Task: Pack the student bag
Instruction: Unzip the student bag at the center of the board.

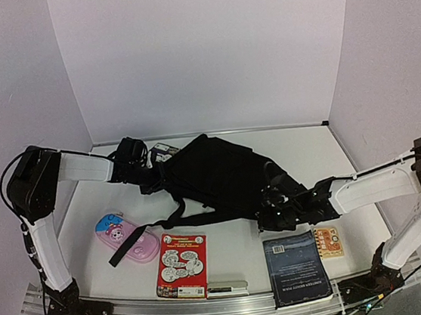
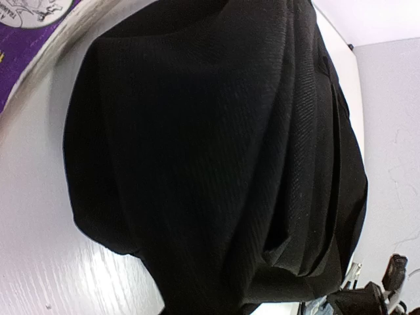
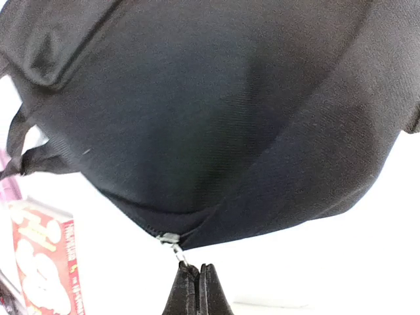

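Note:
The student bag point(image 1: 216, 176), a big black fabric backpack, lies in the middle of the table with its straps point(image 1: 146, 229) trailing to the front left. My left gripper point(image 1: 150, 176) is at the bag's far left end. In the left wrist view black fabric point(image 2: 216, 151) fills the frame, hides the fingers and bunches in folds towards them. My right gripper point(image 1: 271, 205) is at the bag's near right corner. In the right wrist view it point(image 3: 198, 268) is shut on the metal zipper pull point(image 3: 174, 244), with the bag point(image 3: 210, 111) stretched above it.
Along the front lie a pink pencil case point(image 1: 127, 241), a red book point(image 1: 182, 265), a pen point(image 1: 227, 287), a dark blue book point(image 1: 296, 268) and a small orange booklet point(image 1: 328, 241). A purple-covered book point(image 2: 26, 26) lies by the left gripper, behind the bag.

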`<state>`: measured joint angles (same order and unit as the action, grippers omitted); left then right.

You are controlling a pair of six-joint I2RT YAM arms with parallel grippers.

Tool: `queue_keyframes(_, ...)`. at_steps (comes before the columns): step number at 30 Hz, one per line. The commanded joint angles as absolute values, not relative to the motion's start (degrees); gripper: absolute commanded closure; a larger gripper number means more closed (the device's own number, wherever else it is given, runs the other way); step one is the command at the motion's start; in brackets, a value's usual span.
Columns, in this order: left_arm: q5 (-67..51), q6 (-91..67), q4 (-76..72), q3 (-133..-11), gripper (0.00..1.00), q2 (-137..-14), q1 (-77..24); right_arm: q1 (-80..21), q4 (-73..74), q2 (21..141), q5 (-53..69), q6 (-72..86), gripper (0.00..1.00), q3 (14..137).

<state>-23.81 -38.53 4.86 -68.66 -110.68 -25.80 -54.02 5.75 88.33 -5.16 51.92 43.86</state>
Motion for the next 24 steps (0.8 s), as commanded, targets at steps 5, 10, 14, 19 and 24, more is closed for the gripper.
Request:
queue_keyframes(5,-15.46,-27.77,2.98,-70.05,0.30,-104.24,-24.55,-54.13,7.87,82.33,2.99,44.30,1.00,47.61)
queue_keyframes(10,-10.69,-18.94,4.58,-65.71,0.21,-93.40,-27.91,-54.08,6.97,80.62,7.34,42.85,1.00,49.01)
queue_keyframes(14,-14.24,-10.40,7.01,-67.40,0.20,-92.36,-35.81,-54.08,4.78,79.94,10.12,42.26,1.00,50.02)
queue_keyframes(19,-17.87,-1.83,6.43,-70.12,0.21,-96.75,-44.80,-54.11,4.65,79.54,9.55,42.37,1.00,50.80)
queue_keyframes(24,-20.55,2.64,2.85,-70.63,0.22,-99.79,-49.72,-54.12,4.53,79.13,7.93,44.50,1.00,50.04)
